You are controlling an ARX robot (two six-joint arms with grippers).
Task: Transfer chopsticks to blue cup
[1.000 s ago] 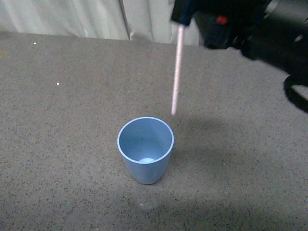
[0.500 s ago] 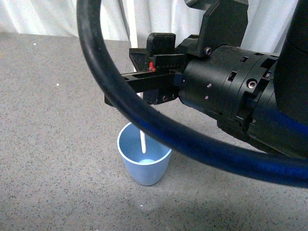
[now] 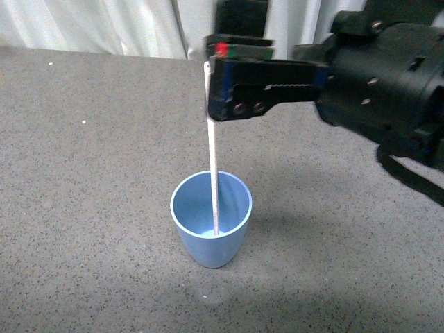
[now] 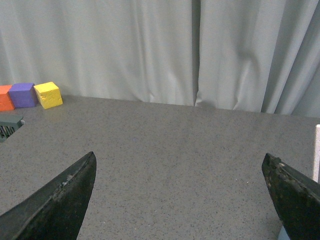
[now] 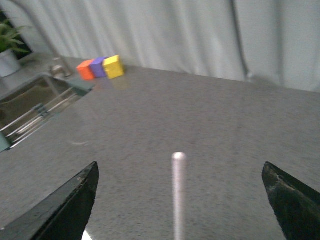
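Note:
The light-blue cup (image 3: 211, 218) stands upright on the grey table (image 3: 83, 208). The thin pale chopstick (image 3: 212, 152) stands in it, its foot on the cup's floor and its top leaning up to the left. My right gripper (image 3: 232, 73) is open just above the cup, its jaws apart beside the stick's top end. In the right wrist view the stick (image 5: 178, 195) rises free midway between the open fingers (image 5: 65, 207). My left gripper (image 4: 180, 200) is open and empty; the stick (image 4: 317, 150) and a sliver of the cup (image 4: 284, 235) show at that view's edge.
Orange, purple and yellow cubes (image 4: 30, 95) sit at the table's far edge by the white curtain (image 4: 150, 50); they also show in the right wrist view (image 5: 100, 67). A metal sink (image 5: 30, 107) and a potted plant (image 5: 7, 50) lie to the left of them.
Two seconds ago my right gripper held the stick above and behind the cup. It lowered the stick into the cup and let go; the stick now stands in the cup.

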